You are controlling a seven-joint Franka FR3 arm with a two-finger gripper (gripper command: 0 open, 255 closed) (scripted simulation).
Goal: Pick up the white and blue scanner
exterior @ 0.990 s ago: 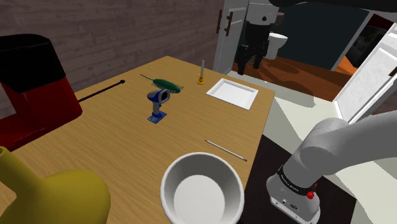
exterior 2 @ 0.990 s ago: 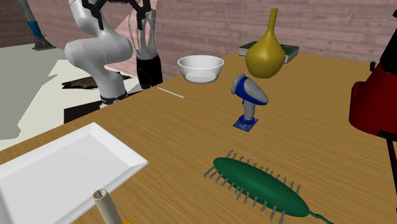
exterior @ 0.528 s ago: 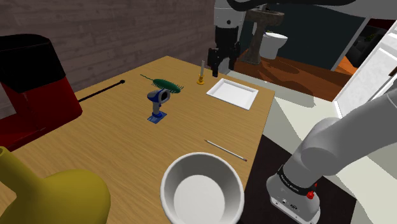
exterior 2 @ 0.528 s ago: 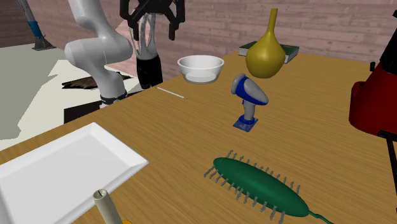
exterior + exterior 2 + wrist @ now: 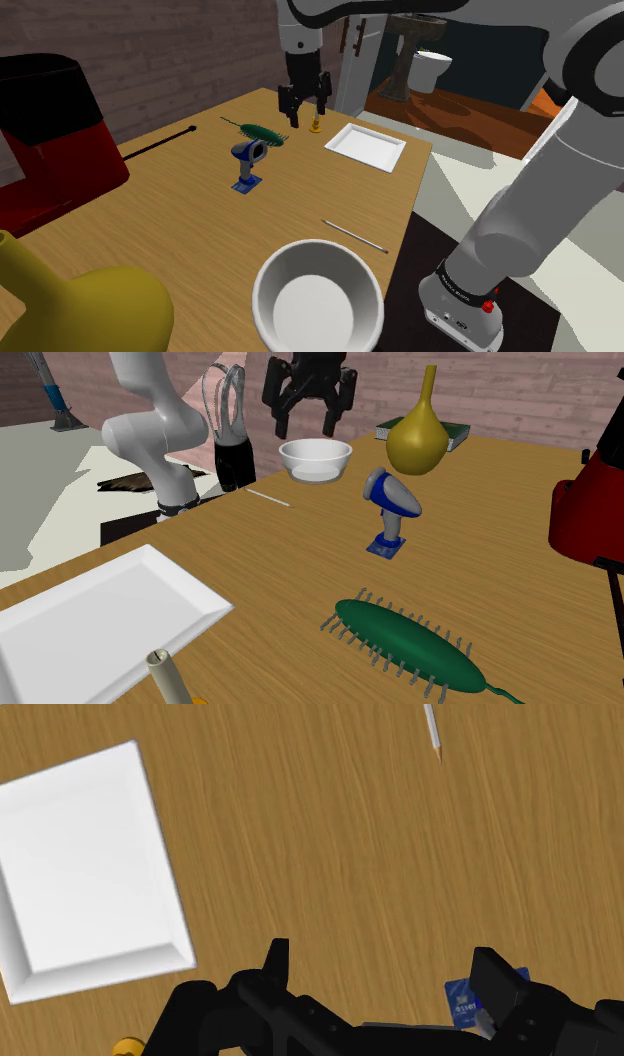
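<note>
The white and blue scanner (image 5: 247,163) stands upright on its blue base in the middle of the wooden table (image 5: 180,215). It appears as well in the second exterior view (image 5: 393,507). My gripper (image 5: 301,112) hangs open in the air above the table's far side, well above the scanner and apart from it. Its fingers stand spread in the second exterior view too (image 5: 308,420). In the wrist view the gripper (image 5: 385,969) is open with bare wood between the fingers, and the scanner's blue base (image 5: 462,1002) peeks out beside one finger.
A white tray (image 5: 366,146) lies near the far edge, with a small candle holder (image 5: 316,115) and a green spiky brush (image 5: 262,132) beside it. A white bowl (image 5: 318,297), yellow vase (image 5: 80,305), thin rod (image 5: 354,235) and red appliance (image 5: 50,130) surround the scanner.
The arm has swung in from the shoulder view's upper right toward its left, carrying the open gripper out over the table's far side. The scanner has not moved.
</note>
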